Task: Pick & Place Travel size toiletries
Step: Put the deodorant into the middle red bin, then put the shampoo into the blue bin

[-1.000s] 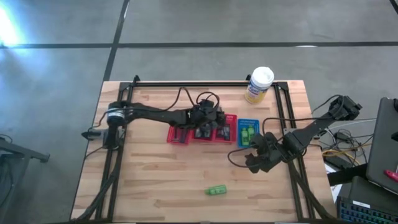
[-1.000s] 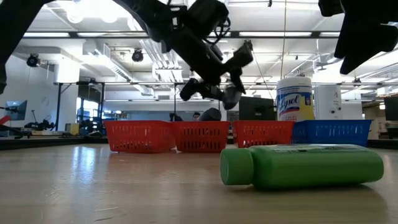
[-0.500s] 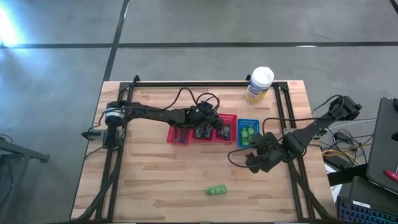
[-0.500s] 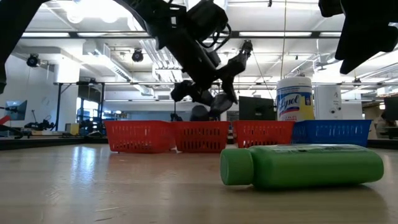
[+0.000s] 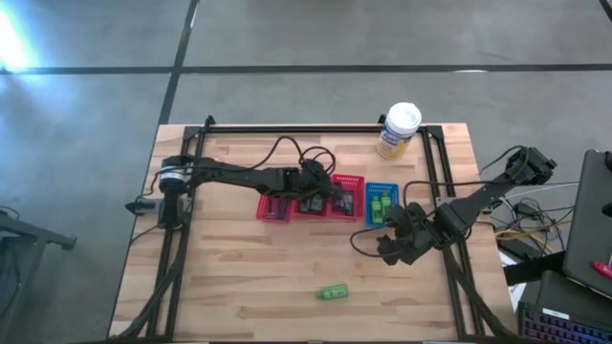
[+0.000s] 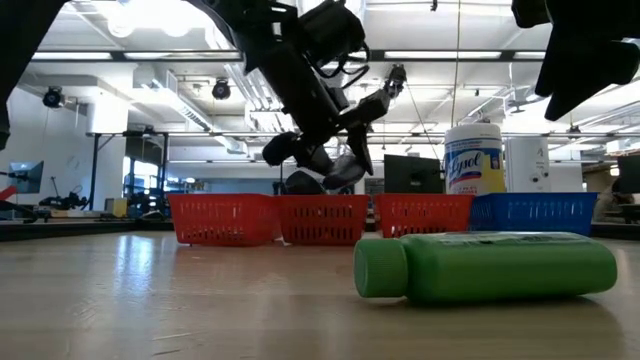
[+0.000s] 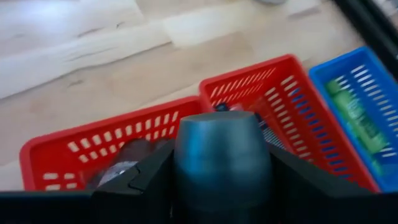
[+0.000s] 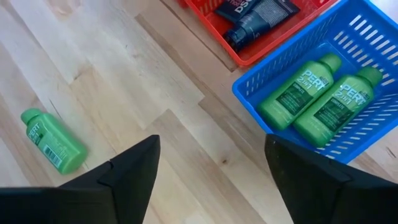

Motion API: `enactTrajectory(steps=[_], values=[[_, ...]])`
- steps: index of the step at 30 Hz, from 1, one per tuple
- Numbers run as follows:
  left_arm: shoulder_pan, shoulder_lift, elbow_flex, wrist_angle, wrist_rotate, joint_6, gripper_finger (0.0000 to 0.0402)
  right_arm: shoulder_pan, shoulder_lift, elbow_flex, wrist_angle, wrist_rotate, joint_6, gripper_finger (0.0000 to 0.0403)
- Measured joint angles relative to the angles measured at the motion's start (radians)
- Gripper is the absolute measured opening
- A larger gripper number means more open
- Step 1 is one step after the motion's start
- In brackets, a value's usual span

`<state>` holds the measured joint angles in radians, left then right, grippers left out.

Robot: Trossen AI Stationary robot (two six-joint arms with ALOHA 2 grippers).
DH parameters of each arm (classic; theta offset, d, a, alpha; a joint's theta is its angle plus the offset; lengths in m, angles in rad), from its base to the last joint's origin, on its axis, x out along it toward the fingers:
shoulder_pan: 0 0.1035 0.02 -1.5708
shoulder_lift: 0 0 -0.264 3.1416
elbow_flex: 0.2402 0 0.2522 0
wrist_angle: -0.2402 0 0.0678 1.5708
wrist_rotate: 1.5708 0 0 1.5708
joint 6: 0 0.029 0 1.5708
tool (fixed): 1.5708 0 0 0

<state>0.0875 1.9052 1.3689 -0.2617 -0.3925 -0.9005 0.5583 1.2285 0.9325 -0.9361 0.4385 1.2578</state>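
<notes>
Bright, even overhead lighting.
Ceiling lamps flare white in the low view; the left wrist view is blurred throughout.

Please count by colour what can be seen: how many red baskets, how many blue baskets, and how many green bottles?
Red baskets: 3
Blue basket: 1
Green bottles: 3
Total: 7

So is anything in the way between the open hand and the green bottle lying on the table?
Nothing visible. The right hand hangs open above bare wood, and the green bottle lies alone on the table, apart from the blue basket. Only open tabletop lies between them.
</notes>
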Motion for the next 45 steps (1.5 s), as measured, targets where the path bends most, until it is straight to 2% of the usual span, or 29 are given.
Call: enactTrajectory(steps=[6, 13, 16, 19, 21, 24, 28, 31, 34, 37, 40, 42, 45], values=[[0.000, 0.002, 0.000, -0.029, -0.009, -0.002, 0.0287, 0.000, 0.000, 0.000, 0.001, 0.002, 0.011, 0.0298], [-0.004, -0.007, 0.000, -0.010, -0.014, 0.035, 0.0291, 0.000, 0.000, 0.000, 0.002, -0.015, 0.001, 0.0300], [-0.039, -0.047, 0.000, 0.062, -0.001, 0.161, 0.0290, 0.010, 0.000, 0.000, 0.004, -0.059, -0.031, 0.0293], [-0.104, -0.100, 0.004, 0.142, 0.105, 0.374, 0.0290, 0.040, 0.000, 0.000, 0.031, -0.106, -0.104, 0.0284], [-0.160, -0.134, 0.003, 0.138, 0.177, 0.512, 0.0290, 0.060, 0.010, 0.000, 0.082, -0.148, -0.182, 0.0278], [-0.262, -0.164, 0.003, 0.044, 0.184, 0.606, 0.0290, 0.089, 0.048, -0.001, 0.146, -0.183, -0.269, 0.0272], [-0.398, -0.172, 0.001, -0.103, 0.183, 0.575, 0.0291, 0.105, 0.128, -0.002, 0.234, -0.196, -0.368, 0.0266], [-0.481, -0.182, -0.001, -0.178, 0.164, 0.427, 0.0291, 0.103, 0.167, -0.002, 0.278, -0.227, -0.393, 0.0261], [-0.523, -0.211, -0.001, -0.177, 0.173, 0.291, 0.0291, 0.103, 0.177, 0.007, 0.276, -0.225, -0.398, 0.0255], [-0.524, -0.258, -0.001, -0.247, 0.115, 0.243, 0.0291, 0.103, 0.166, 0.010, 0.281, -0.206, -0.397, 0.0250], [-0.468, -0.316, -0.039, -0.256, 0.063, 0.359, 0.0291, 0.098, 0.144, 0.010, 0.285, -0.174, -0.397, 0.0249], [-0.403, -0.358, -0.093, -0.212, 0.115, 0.449, 0.0291, 0.093, 0.137, 0.010, 0.298, -0.141, -0.388, 0.0252], [-0.297, -0.409, -0.223, -0.021, 0.283, 0.515, 0.0291, 0.092, 0.136, 0.008, 0.345, -0.087, -0.389, 0.0259]])
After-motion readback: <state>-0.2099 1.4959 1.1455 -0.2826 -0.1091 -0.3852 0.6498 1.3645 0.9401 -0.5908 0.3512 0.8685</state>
